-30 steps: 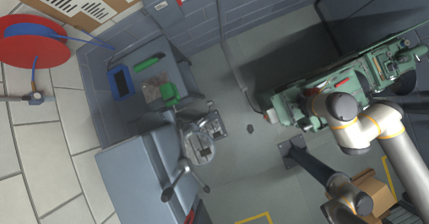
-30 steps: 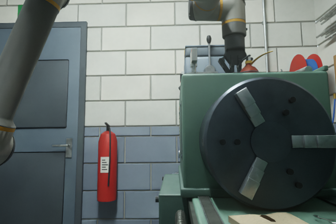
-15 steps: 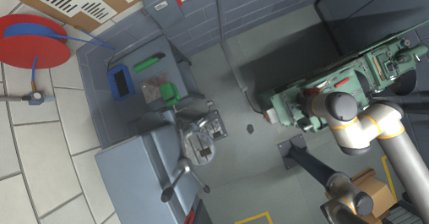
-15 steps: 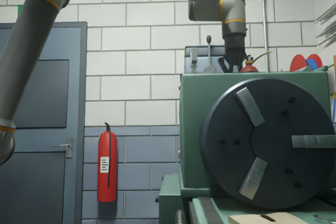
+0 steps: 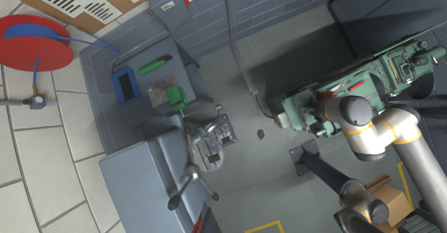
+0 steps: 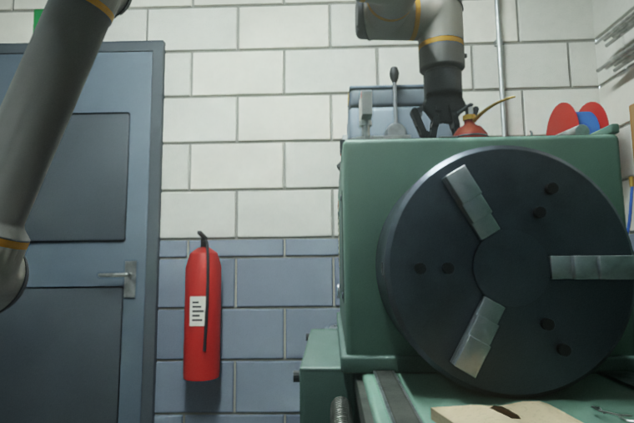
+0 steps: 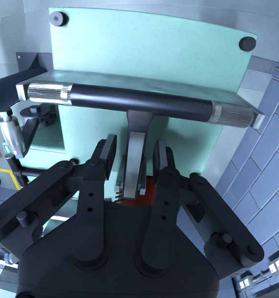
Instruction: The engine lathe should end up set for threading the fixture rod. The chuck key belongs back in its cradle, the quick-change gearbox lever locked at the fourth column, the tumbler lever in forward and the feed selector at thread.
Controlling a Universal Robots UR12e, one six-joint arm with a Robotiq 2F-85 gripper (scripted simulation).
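Observation:
The chuck key (image 7: 140, 104) is a T-shaped tool with a black crossbar and knurled silver ends. Its crossbar rests on a narrow ledge (image 7: 248, 111) of the green lathe headstock (image 6: 461, 234). Its grey shank (image 7: 134, 164) runs back toward me. My gripper (image 7: 134, 151) is open, with the shank lying between the two fingers, and it holds nothing. In the second side camera the gripper (image 6: 439, 124) stands on top of the headstock, above the dark chuck (image 6: 507, 270). The gearbox, tumbler and feed levers are not clear from here.
A grey machine (image 5: 154, 183) stands across the floor. A workbench (image 5: 145, 82) holds a blue bin and green tools. A red oil can (image 6: 473, 124) sits right of the gripper. A silver crank handle (image 7: 11, 133) is to the left. A fire extinguisher (image 6: 202, 308) hangs on the wall.

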